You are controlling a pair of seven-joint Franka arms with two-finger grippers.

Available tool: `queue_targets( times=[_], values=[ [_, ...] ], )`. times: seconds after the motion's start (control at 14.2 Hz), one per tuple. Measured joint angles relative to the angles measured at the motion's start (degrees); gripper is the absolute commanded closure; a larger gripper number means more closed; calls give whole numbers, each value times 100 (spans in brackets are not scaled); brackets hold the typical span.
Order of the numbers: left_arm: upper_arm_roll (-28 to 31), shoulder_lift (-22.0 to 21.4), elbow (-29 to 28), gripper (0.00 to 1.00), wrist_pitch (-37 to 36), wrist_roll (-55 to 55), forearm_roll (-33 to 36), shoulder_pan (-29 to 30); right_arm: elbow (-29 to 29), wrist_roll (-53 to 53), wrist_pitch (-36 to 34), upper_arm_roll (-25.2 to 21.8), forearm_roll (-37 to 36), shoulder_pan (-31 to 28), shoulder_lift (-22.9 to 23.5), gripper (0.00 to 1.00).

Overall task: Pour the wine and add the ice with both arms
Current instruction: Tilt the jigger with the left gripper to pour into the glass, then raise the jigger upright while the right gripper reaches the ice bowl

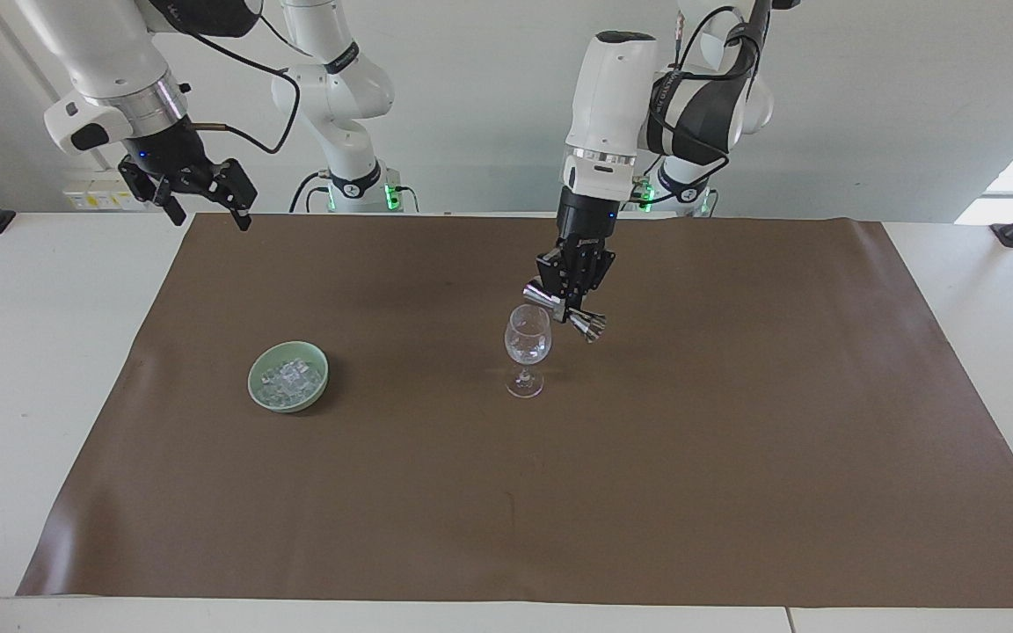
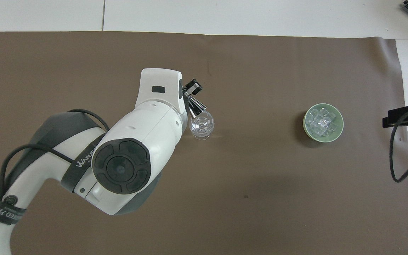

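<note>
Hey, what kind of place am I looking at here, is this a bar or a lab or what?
Most likely a robotics lab staging a drink-pouring demo: two white arms at a plain table with a brown mat, the left gripper tilting a jigger over a wine glass, the right gripper waiting.

A polished metal jigger [image 1: 564, 311], a clear glossy wine glass [image 1: 527, 346] and glassy ice [image 1: 289, 379] sit over a matt brown mat [image 1: 735, 440].

Over my wine glass [image 1: 527, 350] the way down is blocked: the left pincer [image 1: 570, 305] clamps the tilted jigger [image 1: 564, 312] at its waist. The bowl [image 1: 288, 376] of ice [image 1: 290, 377] stands unobstructed (right pincer [image 1: 204, 198] hangs well apart, fingers spread).
</note>
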Motion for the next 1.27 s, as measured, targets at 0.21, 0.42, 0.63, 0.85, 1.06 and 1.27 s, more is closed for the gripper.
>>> queue_targets(
  times=[0.21,0.42,0.63,0.85,1.06,1.27],
  values=[
    [4,0,2,100,23,-4,1,-19,0,0,0,0,0,0,0,0],
    [37,37,2,100,134,-59,-92,-18,0,0,5,11,0,4,0,0],
    [94,104,1,100,194,-64,-691,16,3,0,9,19,0,5,-2,0],
    [112,128,-39,100,229,-63,-1154,193,1,0,9,31,0,3,-3,0],
    [120,131,-156,100,372,-54,-2159,368,-6,0,1,154,0,2,-3,0],
    [127,130,-208,100,445,-44,-3052,543,-16,-3,6,214,0,2,0,0]
  ],
)
